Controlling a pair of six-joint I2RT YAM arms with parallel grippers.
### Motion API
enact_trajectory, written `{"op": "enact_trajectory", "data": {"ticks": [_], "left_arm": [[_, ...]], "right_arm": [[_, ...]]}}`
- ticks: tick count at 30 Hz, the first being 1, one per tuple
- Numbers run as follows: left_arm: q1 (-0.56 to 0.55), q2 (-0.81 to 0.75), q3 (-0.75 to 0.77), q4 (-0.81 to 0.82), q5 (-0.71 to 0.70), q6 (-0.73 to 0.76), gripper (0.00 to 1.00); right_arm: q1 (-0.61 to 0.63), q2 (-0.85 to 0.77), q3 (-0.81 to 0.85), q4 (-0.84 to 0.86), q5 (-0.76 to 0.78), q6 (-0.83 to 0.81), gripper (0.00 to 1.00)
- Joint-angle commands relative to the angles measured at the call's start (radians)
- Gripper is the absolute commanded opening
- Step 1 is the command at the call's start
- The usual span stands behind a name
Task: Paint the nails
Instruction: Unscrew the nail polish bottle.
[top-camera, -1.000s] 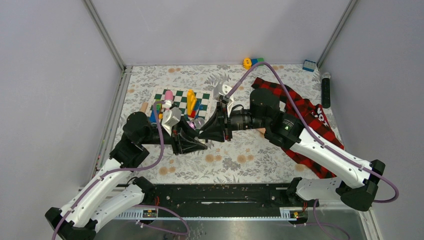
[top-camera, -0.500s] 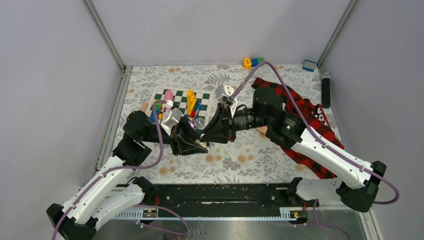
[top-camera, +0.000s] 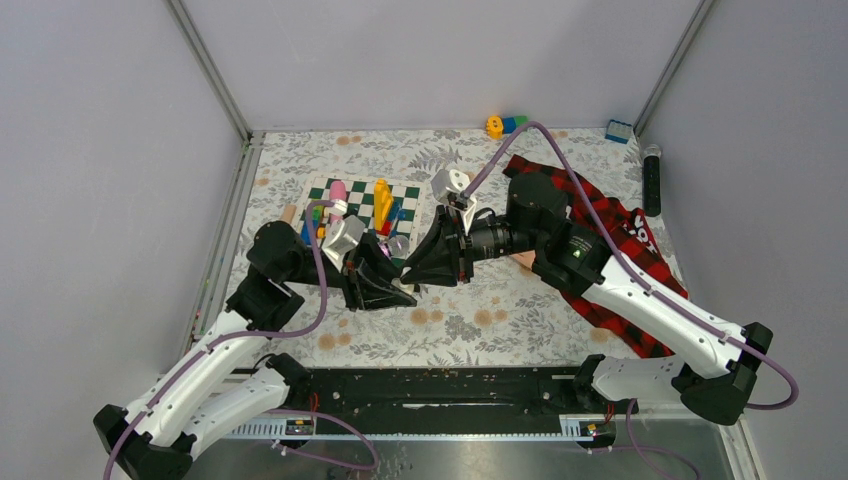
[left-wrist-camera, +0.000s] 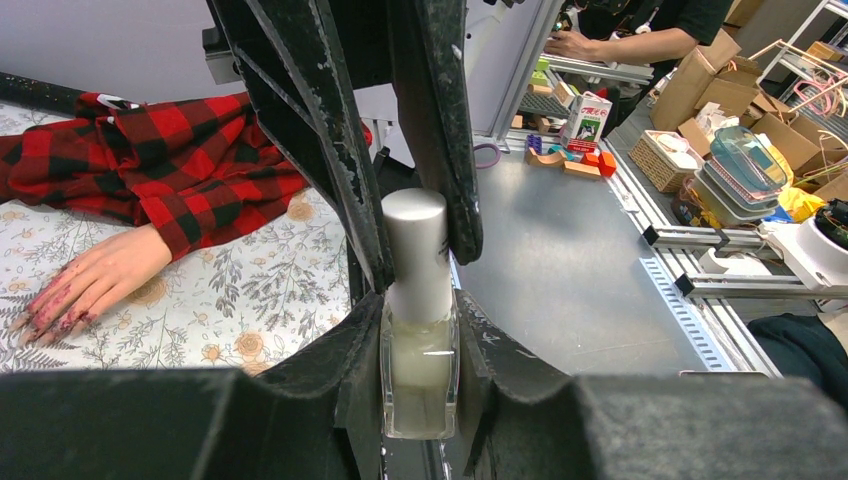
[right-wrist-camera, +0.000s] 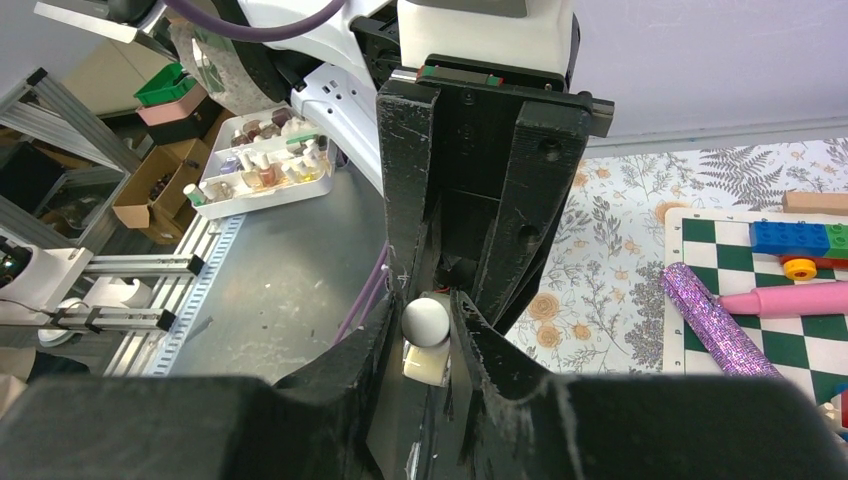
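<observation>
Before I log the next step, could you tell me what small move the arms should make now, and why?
Probably the right gripper should twist the silver cap loose: it pinches that cap while the left gripper clamps the bottle, and the cap sits fully on.

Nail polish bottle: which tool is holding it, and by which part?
The left tool clamps the bottle by its glass body; the right tool grips its silver cap.
</observation>
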Motion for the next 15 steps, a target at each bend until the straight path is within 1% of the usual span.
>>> {"op": "enact_trajectory", "data": {"ticks": [1,13,14,15], "left_arm": [[0.004,0.016,0.005,-0.003,0.002,0.011,0.00],[0.004,0.011,0.008,-0.013,-0.013,0.019,0.00],[0.004,0.008,0.009,-0.019,-0.020,0.025,0.00],[0.004,0.005,0.010,-0.025,-0.026,0.029,0.00]], "right_arm": [[-0.010,-0.073,0.040,0.095,-0.102,0.023,0.00],[-0.012,-0.071,0.038,0.077,-0.102,0.027,0.00],[-0.012,-0.070,0.037,0.072,-0.099,0.027,0.05],[-0.012,-0.069,0.033,0.067,-0.094,0.026,0.19]]}}
